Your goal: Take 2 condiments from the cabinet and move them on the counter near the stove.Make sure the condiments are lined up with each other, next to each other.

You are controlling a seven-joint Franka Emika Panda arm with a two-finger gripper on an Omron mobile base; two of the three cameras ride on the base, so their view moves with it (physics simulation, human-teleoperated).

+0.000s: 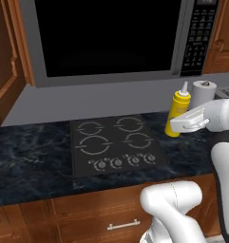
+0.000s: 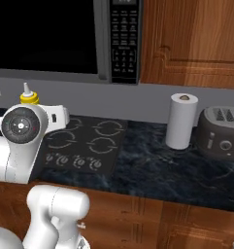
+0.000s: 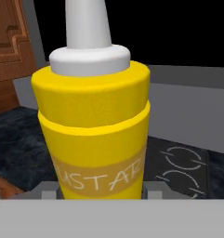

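A yellow squeeze bottle with a white pointed nozzle stands upright at the right edge of the stove, low over the dark marbled counter. My gripper is shut on its lower body, reaching in from the right. In the hand view the bottle looms close, its brown label band level with my gripper, and a grey fingertip presses each side. From the right base view just the bottle's yellow top and nozzle rise above my arm. Whether its base touches the counter I cannot tell.
A white paper towel roll stands just right of and behind the bottle, with a grey toaster further right. The black microwave hangs over the stove. Reddish-brown wall cabinet doors flank it, the left one open, the right one closed. Brown drawers front the counter.
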